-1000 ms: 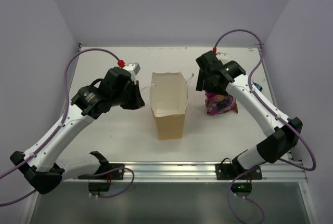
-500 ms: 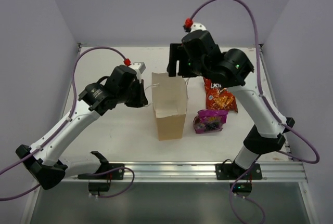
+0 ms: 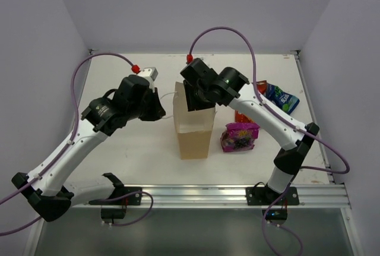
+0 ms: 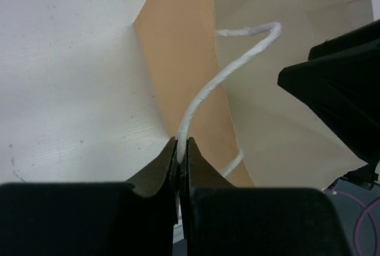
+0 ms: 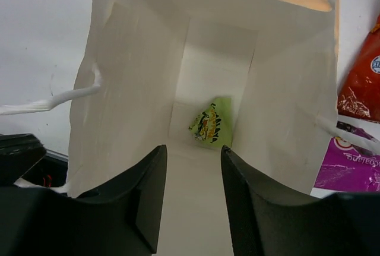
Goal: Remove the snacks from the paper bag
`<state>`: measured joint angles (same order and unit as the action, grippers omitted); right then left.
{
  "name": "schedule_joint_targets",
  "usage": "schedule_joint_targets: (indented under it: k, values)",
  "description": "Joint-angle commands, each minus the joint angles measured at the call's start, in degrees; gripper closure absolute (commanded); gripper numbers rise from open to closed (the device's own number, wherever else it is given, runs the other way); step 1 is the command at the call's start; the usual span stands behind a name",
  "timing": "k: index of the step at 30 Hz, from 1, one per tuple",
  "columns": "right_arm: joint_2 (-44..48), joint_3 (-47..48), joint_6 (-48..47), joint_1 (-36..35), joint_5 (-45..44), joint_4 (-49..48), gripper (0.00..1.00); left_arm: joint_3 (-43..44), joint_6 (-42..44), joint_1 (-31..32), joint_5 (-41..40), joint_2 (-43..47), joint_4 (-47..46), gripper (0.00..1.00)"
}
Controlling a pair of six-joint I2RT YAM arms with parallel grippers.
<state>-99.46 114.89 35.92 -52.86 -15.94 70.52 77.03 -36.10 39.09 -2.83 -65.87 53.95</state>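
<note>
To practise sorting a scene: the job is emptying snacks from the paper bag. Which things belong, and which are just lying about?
Belong: paper bag; green packet inside it; purple packet, blue packet, red-orange chip bag outside it; left gripper pinching cord handle; right gripper above.
Lying about: purple cables; metal rail.

A white table (image 3: 130, 155) fills the middle of the scene, its surface matte and marked with a few tiny dark specks. Pale lavender walls close it in on three sides: a left wall (image 3: 29, 78), a far wall (image 3: 190, 12) and a right wall (image 3: 350, 60), which meet at the table's far corners. A silver metal rail (image 3: 202, 195) runs left to right along the table's near edge. Nearer than the rail lies a dull grey panel (image 3: 190, 232), set lower than the tabletop.
</note>
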Motion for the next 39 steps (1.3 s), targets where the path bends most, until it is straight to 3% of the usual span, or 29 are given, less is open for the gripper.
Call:
schedule_joint_targets:
  k: [1, 9, 21, 39]
  values:
    - [2.4, -1.6, 1.9, 0.0, 1.4, -2.2, 0.56, 0.6, -2.6, 0.1, -1.3, 2.6, -1.0, 1.0]
    - [3.7, -10.6, 2.5, 0.0, 1.7, -4.2, 0.5, 0.3, -2.8, 0.2, -0.3, 2.9, -1.6, 1.0]
    - [3.2, -15.4, 1.3, -0.1, 4.2, -7.5, 0.42, 1.0, -1.3, 0.1, 0.6, 2.9, -0.7, 1.0]
    - [5.2, -24.9, 1.4, -1.7, 5.5, -11.9, 0.5, 3.9, 1.0, 0.1, 1.4, 0.7, 0.3, 1.0]
